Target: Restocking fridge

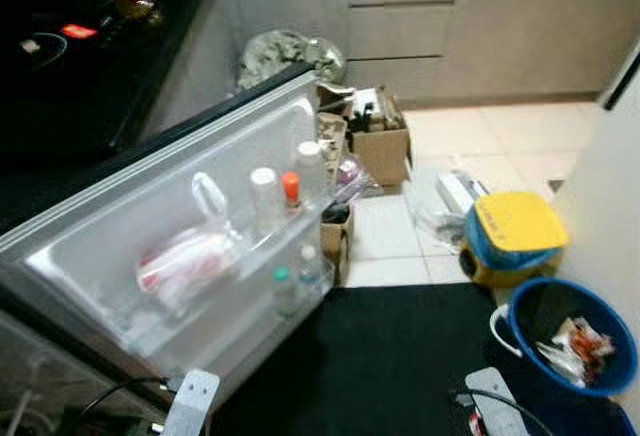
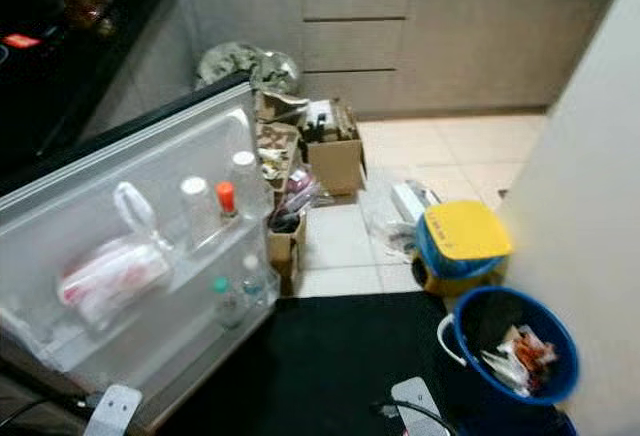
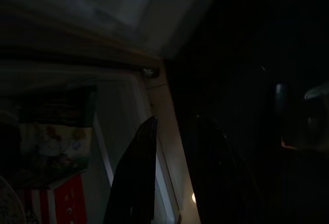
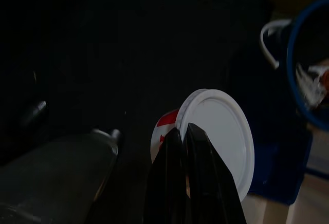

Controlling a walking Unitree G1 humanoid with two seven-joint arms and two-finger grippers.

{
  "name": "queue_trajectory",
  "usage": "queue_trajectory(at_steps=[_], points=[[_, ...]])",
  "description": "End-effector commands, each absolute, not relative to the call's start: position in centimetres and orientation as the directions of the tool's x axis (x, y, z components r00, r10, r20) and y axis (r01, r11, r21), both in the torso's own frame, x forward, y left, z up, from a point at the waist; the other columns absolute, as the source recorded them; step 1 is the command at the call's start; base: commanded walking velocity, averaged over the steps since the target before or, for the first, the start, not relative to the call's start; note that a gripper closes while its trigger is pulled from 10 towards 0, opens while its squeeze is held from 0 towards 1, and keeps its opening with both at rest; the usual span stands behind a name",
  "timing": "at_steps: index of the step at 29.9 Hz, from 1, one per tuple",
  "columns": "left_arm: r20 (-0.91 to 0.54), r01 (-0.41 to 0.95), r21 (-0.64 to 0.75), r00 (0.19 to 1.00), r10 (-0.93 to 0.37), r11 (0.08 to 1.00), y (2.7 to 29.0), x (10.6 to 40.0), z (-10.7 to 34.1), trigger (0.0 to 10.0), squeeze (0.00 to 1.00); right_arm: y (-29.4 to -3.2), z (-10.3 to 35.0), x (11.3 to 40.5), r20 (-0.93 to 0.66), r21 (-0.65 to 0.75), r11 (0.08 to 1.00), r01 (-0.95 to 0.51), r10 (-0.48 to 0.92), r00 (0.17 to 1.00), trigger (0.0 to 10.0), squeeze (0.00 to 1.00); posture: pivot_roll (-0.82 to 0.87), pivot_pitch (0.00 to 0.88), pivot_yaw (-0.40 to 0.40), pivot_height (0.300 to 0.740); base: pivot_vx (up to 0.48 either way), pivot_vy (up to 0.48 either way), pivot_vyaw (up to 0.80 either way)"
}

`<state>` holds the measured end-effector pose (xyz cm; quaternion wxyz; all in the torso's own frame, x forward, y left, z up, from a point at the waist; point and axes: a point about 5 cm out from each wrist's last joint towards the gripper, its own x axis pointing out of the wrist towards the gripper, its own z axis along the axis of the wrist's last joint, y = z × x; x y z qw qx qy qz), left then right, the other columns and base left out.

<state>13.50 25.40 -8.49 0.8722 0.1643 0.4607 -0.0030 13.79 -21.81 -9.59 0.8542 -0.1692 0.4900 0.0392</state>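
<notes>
The fridge door [image 1: 120,226] stands open on my left. Its shelves hold a bottle with an orange cap [image 1: 291,188], a white-capped bottle [image 1: 263,191] and a plastic bag [image 1: 185,256]. My right gripper [image 4: 185,129] hangs low over the black mat, shut on the rim of a round tub with a white lid [image 4: 221,131] and a red label. My left gripper [image 3: 177,126] is down by the fridge's edge, its fingers slightly apart with nothing between them. Past it, inside the fridge, I make out a printed packet [image 3: 51,142] and a red striped carton [image 3: 61,203].
A black mat [image 1: 380,356] covers the floor before me. To the right stand a blue bucket [image 1: 612,381] of rubbish and a yellow-lidded bin [image 1: 515,231]. Cardboard boxes [image 1: 380,141] crowd the tiles beyond the door. A white wall [image 2: 600,206] bounds the right side.
</notes>
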Motion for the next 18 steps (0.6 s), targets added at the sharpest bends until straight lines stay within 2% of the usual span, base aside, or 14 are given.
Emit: queue_trajectory(at_steps=[1,18], points=[[-0.814,0.155,0.278,0.563,0.146,0.948,25.4,13.16,-8.64,10.0,0.29,-21.79,-9.65,13.63,-0.852,-0.254,0.938,-0.236,-0.102,0.513,10.0,0.0,0.0,0.0,-0.029,0.74,0.0,0.0,0.8],[-0.816,0.16,0.279,0.56,0.145,0.947,25.44,13.13,-8.64,10.0,0.29,-21.79,-9.68,13.57,-0.854,-0.256,0.935,-0.244,-0.101,0.51,10.0,0.0,0.0,0.0,-0.029,0.74,0.0,0.0,0.8]])
